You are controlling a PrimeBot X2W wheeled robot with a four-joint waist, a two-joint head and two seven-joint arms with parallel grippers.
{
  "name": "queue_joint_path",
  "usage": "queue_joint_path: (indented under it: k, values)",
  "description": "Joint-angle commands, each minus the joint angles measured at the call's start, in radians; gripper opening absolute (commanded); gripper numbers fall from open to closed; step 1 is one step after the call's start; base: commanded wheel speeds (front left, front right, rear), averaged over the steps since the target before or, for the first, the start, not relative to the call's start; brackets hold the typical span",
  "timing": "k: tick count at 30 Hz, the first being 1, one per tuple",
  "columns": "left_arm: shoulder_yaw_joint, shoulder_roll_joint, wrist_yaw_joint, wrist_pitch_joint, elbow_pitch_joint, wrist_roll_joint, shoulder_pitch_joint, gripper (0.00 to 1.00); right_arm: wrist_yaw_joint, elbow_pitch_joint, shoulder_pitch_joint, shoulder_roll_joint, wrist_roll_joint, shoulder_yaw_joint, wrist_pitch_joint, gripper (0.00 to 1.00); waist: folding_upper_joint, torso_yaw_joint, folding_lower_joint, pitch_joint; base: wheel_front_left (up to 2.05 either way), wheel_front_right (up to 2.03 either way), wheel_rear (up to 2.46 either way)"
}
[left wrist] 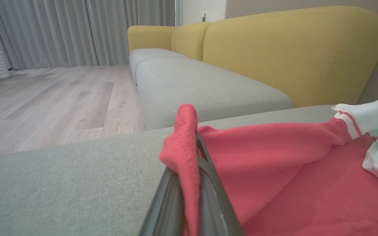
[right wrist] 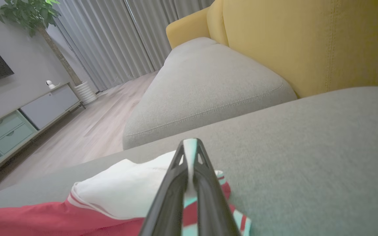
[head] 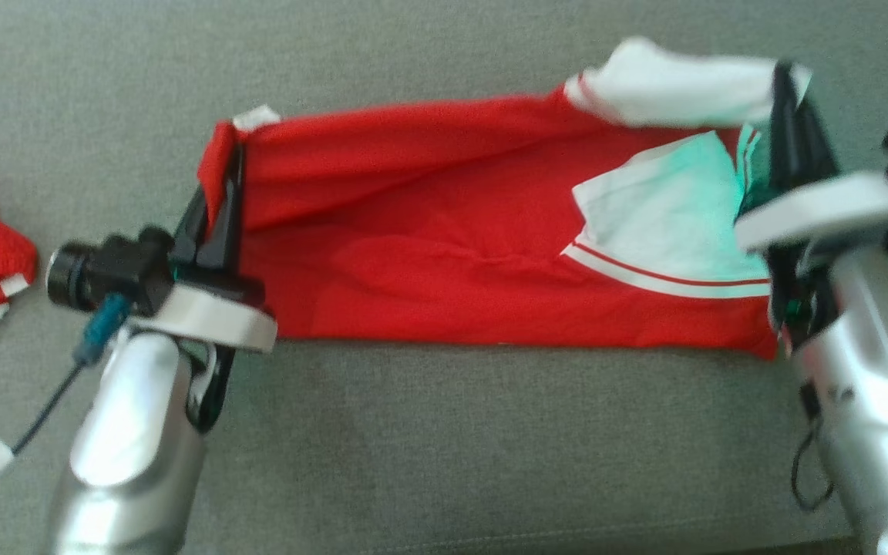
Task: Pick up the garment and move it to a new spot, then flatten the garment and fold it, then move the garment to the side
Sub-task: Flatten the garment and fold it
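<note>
Garment red, white sleeves, stretched wide; left end effector, right end effector each pinching edge.

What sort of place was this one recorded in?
Most likely a home living room: the red garment lies on a sofa with grey seats and yellow backs, long grey curtains hang by a wood-look floor, and a low cabinet stands beside a potted plant.

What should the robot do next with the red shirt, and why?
Probably draw both hands toward itself: the left hand and right hand each pinch a raised far corner of the red shirt on the grey cushion, so the fold looks unfinished.
</note>
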Motion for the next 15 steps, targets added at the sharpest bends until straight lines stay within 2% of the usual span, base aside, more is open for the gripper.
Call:
queue_joint_path:
  k: [1,4,8,9,11,13,14,15]
  values:
    - [0.044,0.035,0.002,-0.005,-0.041,0.015,0.024,0.0,0.003,-0.072,0.058,-0.008,0.034,0.031,-0.011,0.0,0.0,-0.008,0.0001,-0.028,0.0,0.0,0.0]
    - [0.054,0.029,0.002,-0.005,-0.038,0.02,0.06,0.0,0.003,-0.113,0.137,-0.009,0.071,0.041,-0.011,0.0,0.0,-0.008,0.0001,-0.049,0.0,0.0,0.0]
    - [0.067,0.011,0.002,-0.005,-0.036,0.027,0.105,0.05,0.003,-0.143,0.222,-0.002,0.107,0.028,-0.011,0.0,0.0,-0.005,0.0001,-0.076,0.0,0.0,0.0]
    - [0.068,0.006,0.002,-0.005,-0.033,0.027,0.115,0.11,0.003,-0.147,0.24,0.0,0.113,0.025,-0.011,0.0,0.0,-0.004,0.0001,-0.082,0.0,0.0,0.0]
    - [0.074,-0.003,0.002,-0.005,-0.029,0.029,0.134,0.36,0.003,-0.152,0.273,0.004,0.119,0.024,-0.007,0.0,0.0,-0.002,0.0001,-0.094,0.0,0.0,0.0]
    - [0.079,-0.015,0.002,-0.005,-0.024,0.03,0.152,0.38,0.003,-0.154,0.303,0.009,0.129,0.011,-0.006,0.0,0.0,0.001,0.0001,-0.107,0.0,0.0,0.0]
    - [0.086,-0.022,0.002,-0.005,-0.021,0.029,0.16,0.43,0.003,-0.154,0.315,0.011,0.13,0.009,-0.002,0.0,0.0,0.001,0.0001,-0.112,0.0,0.0,0.0]
    - [0.094,-0.028,0.002,-0.005,-0.016,0.029,0.169,0.65,0.003,-0.155,0.327,0.013,0.13,0.01,0.001,0.0,0.0,0.002,0.0001,-0.117,0.0,0.0,0.0]
